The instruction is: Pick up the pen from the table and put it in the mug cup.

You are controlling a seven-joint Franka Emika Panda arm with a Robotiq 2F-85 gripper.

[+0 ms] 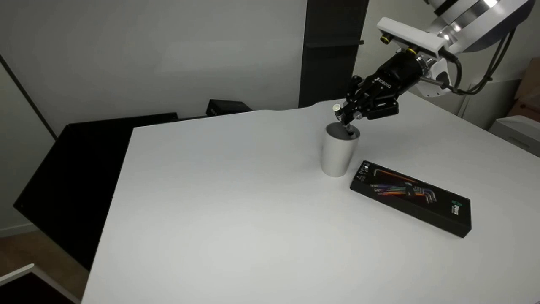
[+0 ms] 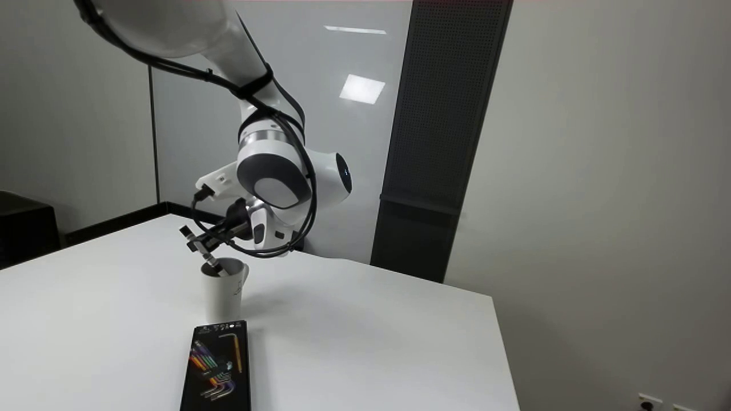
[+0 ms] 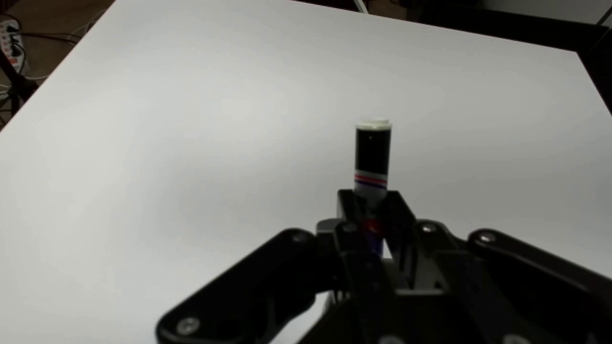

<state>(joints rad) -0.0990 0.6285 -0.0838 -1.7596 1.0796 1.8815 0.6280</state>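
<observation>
Your end effector point(image 3: 369, 203) is clamped on the pen point(image 3: 373, 150), whose pale end, black barrel and red-and-blue bands stand clear of the grip in the wrist view. In both exterior views the pen tilts through the grip, its lower end inside the rim of the mug cup point(image 1: 337, 155); whether it touches the inner wall or bottom, you cannot tell. The mug cup stands upright on your white tabletop point(image 1: 211, 202), in from the edge that faces the dark panel point(image 1: 331, 67). Just beside it, farther from that edge, lies a flat black box point(image 1: 405, 200) printed with coloured L-shaped keys, one short end toward the mug cup. Your arm point(image 2: 274, 191) reaches in from above in both exterior views. In the wrist view, a tabletop corner shows at upper right, and a power strip point(image 3: 12, 45) lies past the edge at left.
</observation>
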